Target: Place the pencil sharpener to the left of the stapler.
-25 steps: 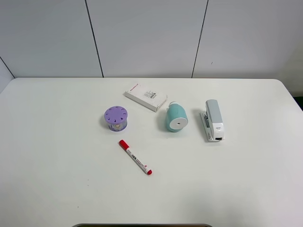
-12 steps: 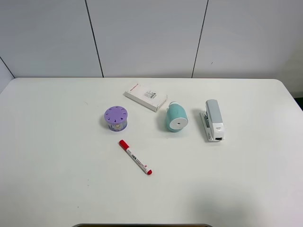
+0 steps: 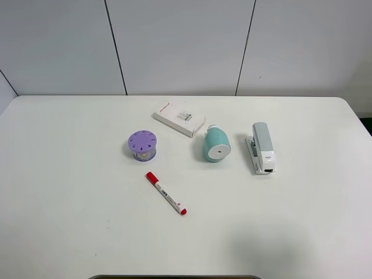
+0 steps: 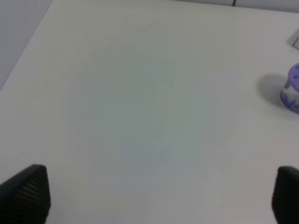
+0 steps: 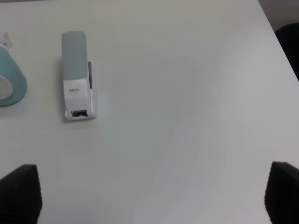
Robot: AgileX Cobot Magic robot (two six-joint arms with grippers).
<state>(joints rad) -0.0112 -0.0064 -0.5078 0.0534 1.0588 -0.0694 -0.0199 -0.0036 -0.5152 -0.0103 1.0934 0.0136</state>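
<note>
White table (image 3: pixel 70 221) carried five loose items, none touched by either arm. Going left to right in the high view: purple cylinder (image 3: pixel 142 145) with holes in its top, standing upright; red-capped marker (image 3: pixel 166 193) lying diagonally just in front of it; flat white box (image 3: pixel 179 119) farther back; pencil sharpener (image 3: pixel 217 145); stapler (image 3: pixel 262 147).

Left hand (image 4: pixel 149 198) hung over bare table well to the left of the cylinder, fingers spread wide at the frame's corners, nothing between them. Right hand (image 5: pixel 149 193) likewise released and empty, hovering over bare table nearer the camera than the stapler. Neither arm showed in the high view, so my judgement was that both were parked clear of the layout.

Sharpener lay on its side on the table, near the stapler's left flank but apart from it, a clear strip of table between. On that evidence it already sat where the task wanted it.

Appearance of sharpener: teal, rounded barrel body; flat white circular end face turned toward the camera, with a small dark hole at centre; a small pale knob at the far end, though at this resolution its shape was hard to make out.
</note>
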